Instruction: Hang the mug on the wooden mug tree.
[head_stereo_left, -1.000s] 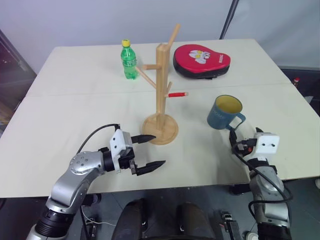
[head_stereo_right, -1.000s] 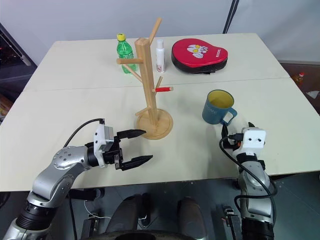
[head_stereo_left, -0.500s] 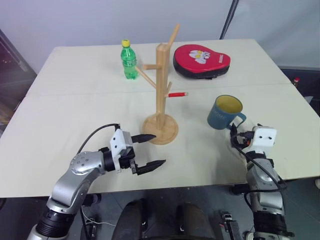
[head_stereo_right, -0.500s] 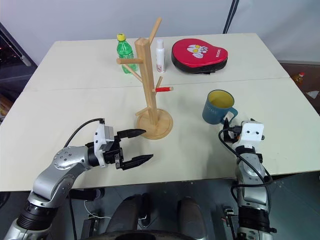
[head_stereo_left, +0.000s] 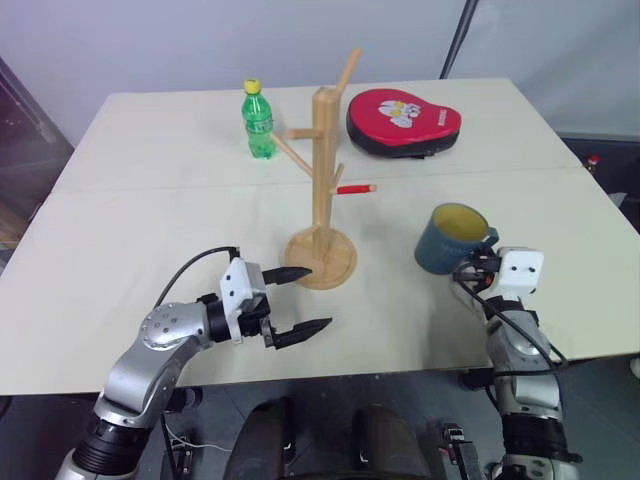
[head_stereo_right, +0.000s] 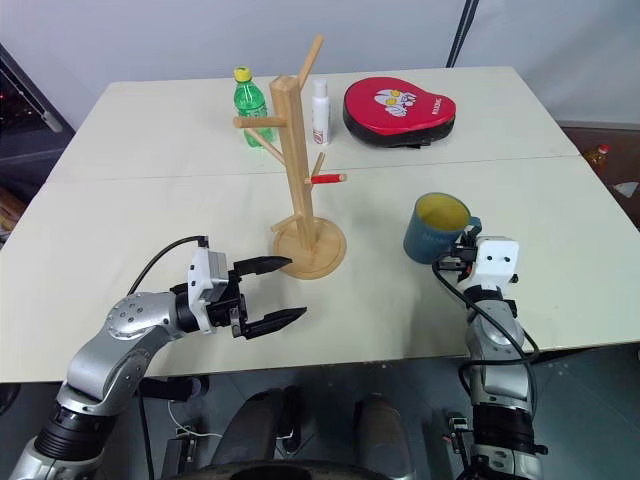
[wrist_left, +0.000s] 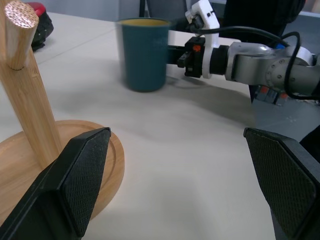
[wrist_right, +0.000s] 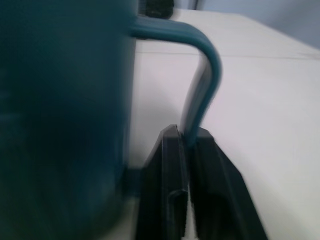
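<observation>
Mug (head_stereo_left: 447, 238): on table (head_stereo_left: 150, 230), directly ahead of right gripper (wrist_right: 187, 137), handle clenched between its fingers. Wooden mug tree (head_stereo_left: 322, 190): well left of that gripper, pegs bare. Left gripper (head_stereo_left: 295, 301): spread wide, empty, near tree base. Grasp done; lift, carry, hanging outstanding.

L arm (head_stereo_left: 150, 350): silver-grey metal shells, black joints, white block at wrist, black cable looping over it. Left gripper (head_stereo_left: 300, 300): two black pointed fingers w/ textured pads. R arm (head_stereo_left: 520, 350): same grey, white wrist box, black cables, small red part.
</observation>
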